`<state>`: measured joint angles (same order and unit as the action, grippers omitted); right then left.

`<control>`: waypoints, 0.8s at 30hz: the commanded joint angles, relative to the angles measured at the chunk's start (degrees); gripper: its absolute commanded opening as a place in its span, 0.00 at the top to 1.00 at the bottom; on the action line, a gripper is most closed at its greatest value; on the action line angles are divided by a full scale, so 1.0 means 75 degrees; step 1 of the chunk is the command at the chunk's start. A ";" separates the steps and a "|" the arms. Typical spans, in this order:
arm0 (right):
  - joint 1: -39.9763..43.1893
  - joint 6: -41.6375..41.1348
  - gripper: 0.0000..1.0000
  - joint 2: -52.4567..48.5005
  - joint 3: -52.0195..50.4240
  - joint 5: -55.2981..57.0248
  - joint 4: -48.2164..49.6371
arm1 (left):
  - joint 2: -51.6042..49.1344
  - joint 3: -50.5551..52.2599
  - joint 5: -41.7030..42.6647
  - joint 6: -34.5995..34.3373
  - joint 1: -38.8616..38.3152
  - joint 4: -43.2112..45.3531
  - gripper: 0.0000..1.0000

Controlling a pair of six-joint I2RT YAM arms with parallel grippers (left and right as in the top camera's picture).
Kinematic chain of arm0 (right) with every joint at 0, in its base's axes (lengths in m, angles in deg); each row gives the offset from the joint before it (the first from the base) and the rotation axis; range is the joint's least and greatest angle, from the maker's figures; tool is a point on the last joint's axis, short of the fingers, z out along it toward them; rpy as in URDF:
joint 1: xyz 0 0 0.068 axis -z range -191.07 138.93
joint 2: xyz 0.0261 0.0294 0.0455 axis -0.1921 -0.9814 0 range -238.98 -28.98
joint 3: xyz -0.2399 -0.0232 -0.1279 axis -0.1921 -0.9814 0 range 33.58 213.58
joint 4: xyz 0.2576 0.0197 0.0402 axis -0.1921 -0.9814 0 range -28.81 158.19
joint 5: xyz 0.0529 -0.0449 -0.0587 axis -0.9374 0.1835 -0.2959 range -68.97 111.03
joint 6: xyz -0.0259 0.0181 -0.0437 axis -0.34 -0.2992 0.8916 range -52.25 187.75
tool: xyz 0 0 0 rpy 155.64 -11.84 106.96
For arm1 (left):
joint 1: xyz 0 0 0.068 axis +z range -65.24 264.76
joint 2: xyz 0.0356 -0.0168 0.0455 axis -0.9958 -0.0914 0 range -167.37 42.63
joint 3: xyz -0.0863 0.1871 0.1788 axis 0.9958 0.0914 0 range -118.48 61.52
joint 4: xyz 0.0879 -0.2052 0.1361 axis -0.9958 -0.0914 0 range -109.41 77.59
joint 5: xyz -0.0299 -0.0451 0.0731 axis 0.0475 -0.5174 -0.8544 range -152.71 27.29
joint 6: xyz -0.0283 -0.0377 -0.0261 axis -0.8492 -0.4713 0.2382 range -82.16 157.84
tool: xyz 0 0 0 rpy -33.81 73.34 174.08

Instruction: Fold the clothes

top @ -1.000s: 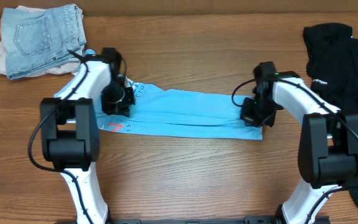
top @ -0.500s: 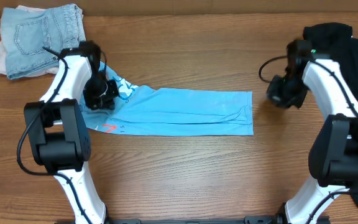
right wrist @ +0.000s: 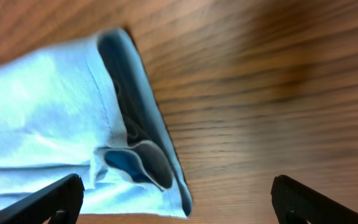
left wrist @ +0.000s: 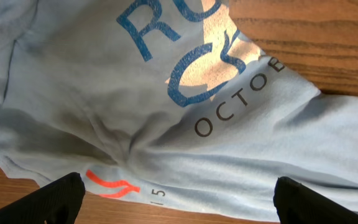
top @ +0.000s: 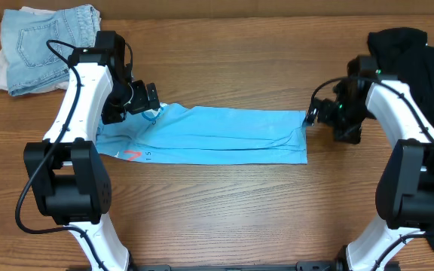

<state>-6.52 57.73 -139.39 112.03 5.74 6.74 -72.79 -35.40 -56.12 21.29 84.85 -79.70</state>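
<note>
The clothes, a light sky-blue T-shirt [top: 217,135], lie folded into a long flat strip across the middle of the table. My left gripper [top: 149,102] hovers open over the strip's left end. In the left wrist view the printed cloth [left wrist: 166,124] with a red mark fills the frame, and the left gripper [left wrist: 179,205] holds nothing. My right gripper [top: 313,115] stands open just beyond the strip's right end. In the right wrist view the shirt's hemmed end [right wrist: 73,124] lies left of centre, and the right gripper [right wrist: 179,202] spans cloth edge and bare wood.
Faded denim jeans [top: 47,38] lie on a pale cloth [top: 1,69] at the back left corner. A black garment [top: 420,75] is heaped at the right edge. The wooden table [top: 224,218] shows bare in front of the shirt.
Both grippers have opened and let go of the shirt's ends. The left one rose toward the back; the right one drew off past the right end. The strip now lies stretched flat.
</note>
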 commanded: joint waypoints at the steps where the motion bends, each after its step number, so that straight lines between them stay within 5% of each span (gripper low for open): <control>1: 0.0085 0.0650 0.00 0.0131 -0.0525 -0.1186 0.0300 | -0.0050 -0.0082 -0.0079 -0.0023 0.0026 -0.0023 0.00; 9: 0.0079 0.1230 0.01 0.0125 -0.1326 -0.2518 0.0868 | -0.0052 -0.0082 -0.0073 -0.0023 0.0026 0.0003 0.00; 15: 0.0052 0.1230 0.17 0.0125 -0.1454 -0.2661 0.0982 | -0.0052 -0.0082 -0.0076 -0.0023 0.0026 0.0000 0.00; 24: 0.0192 0.0475 0.00 0.0125 -0.1448 -0.0752 0.1244 | -0.0052 -0.0082 -0.0079 0.0041 0.0026 -0.0055 0.00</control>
<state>-6.19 64.49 -138.97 101.41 -9.12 14.96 -72.79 -35.40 -56.12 21.31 84.83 -80.07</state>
